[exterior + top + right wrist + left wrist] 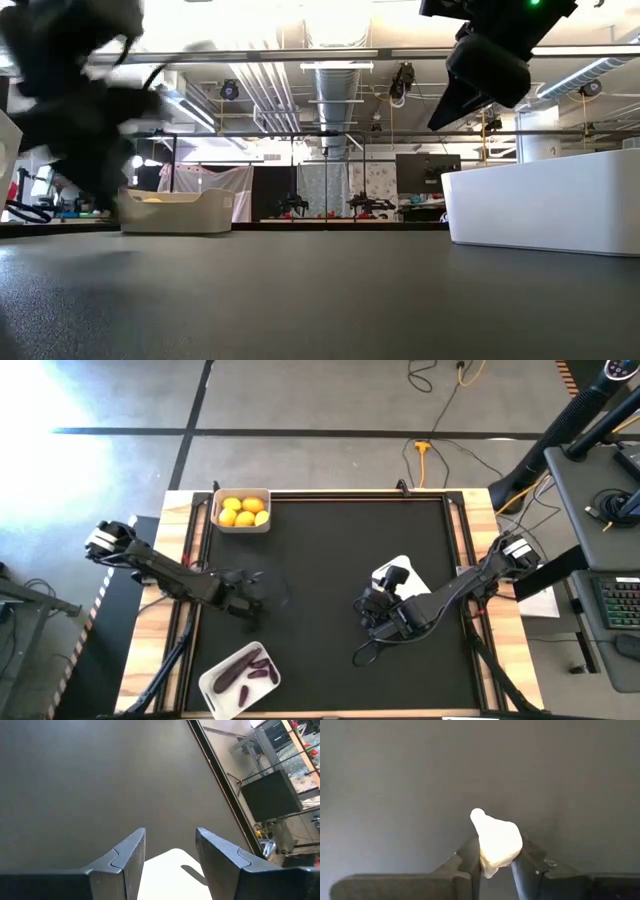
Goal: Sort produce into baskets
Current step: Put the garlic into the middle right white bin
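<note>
Sorting step in hand: a pick of the last loose item. The left gripper (496,865), at the left-centre of the black table mat (330,560), is clenched on a small white garlic-like bulb with a pointed tip (495,840); the left wrist view shows the bulb pinched between both dark fingers, just above the mat. The high view hides the bulb beneath the gripper.

Next move, as a judgement: lift the bulb clear and carry it rightward to the pale white rectangular tray (398,572) at right-centre, the only one without citrus or eggplant showing. That calls for a steady grip on a rounded, tapering object, and for room at the tray, since the right arm sits over it.

The right gripper (170,860) hovers at that tray's near edge, jaws released and holding nothing; a white rim shows between its fingers.

Containers: the pale grey tray at the far left corner (241,526) holds several small yellow round citrus fruits (243,512). The white tray at the near left edge (222,678) holds dark purple elongated eggplants (250,669). The right-centre tray's contents cannot be told; the arm covers most of it.
</note>
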You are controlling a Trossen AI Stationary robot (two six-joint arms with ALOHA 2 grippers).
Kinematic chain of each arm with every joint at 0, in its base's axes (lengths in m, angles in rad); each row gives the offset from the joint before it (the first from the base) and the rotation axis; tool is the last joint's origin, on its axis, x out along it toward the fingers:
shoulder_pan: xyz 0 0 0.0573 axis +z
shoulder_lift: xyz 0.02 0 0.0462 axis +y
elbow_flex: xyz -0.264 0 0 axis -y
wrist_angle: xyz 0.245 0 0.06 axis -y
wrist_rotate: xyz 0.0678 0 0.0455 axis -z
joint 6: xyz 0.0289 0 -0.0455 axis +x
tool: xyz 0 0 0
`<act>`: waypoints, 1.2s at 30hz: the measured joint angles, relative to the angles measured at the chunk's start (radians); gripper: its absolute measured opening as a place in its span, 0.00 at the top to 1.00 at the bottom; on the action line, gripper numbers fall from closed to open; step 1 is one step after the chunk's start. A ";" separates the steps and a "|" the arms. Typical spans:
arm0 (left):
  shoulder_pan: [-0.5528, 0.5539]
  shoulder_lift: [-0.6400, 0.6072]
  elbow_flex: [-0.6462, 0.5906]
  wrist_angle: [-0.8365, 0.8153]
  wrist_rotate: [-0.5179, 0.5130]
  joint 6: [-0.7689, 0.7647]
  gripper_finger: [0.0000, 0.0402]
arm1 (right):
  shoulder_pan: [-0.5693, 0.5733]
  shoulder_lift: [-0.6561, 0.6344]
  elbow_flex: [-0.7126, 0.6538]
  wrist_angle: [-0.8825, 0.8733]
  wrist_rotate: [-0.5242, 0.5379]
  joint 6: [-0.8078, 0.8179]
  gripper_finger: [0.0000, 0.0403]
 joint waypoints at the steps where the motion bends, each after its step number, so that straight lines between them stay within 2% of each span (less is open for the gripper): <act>1: 0.000 0.014 0.012 0.102 -0.039 0.058 0.85 | -0.003 0.001 0.000 0.014 0.000 -0.005 0.59; 4: 0.006 0.082 0.032 0.517 -0.075 0.287 0.83 | -0.018 0.010 -0.002 0.066 0.001 -0.006 0.60; 7: 0.006 0.204 0.048 0.916 0.005 0.476 0.79 | -0.029 0.026 -0.028 0.182 -0.029 -0.058 0.62; 9: 0.009 0.305 0.078 1.122 0.067 0.533 0.78 | -0.029 0.044 -0.055 0.288 -0.127 -0.154 0.62; 11: 0.012 0.420 0.125 1.228 0.089 0.553 0.77 | -0.027 0.064 -0.089 0.403 -0.256 -0.236 0.63; 15: 0.018 0.639 0.241 1.224 0.089 0.548 0.77 | -0.027 0.122 -0.148 0.600 -0.424 -0.322 0.62; 19: 0.020 0.781 0.332 1.194 0.087 0.527 0.77 | -0.027 0.175 -0.141 0.594 -0.479 -0.339 0.60; 23: 0.020 0.809 0.381 1.148 0.083 0.516 0.77 | -0.027 0.191 -0.079 0.543 -0.519 -0.356 0.56; 30: 0.026 0.797 0.377 1.129 0.090 0.520 0.76 | -0.027 0.190 -0.006 0.567 -0.589 -0.450 0.51; 36: 0.027 0.796 0.370 1.126 0.088 0.511 0.66 | -0.025 0.248 -0.013 0.603 -0.614 -0.456 0.51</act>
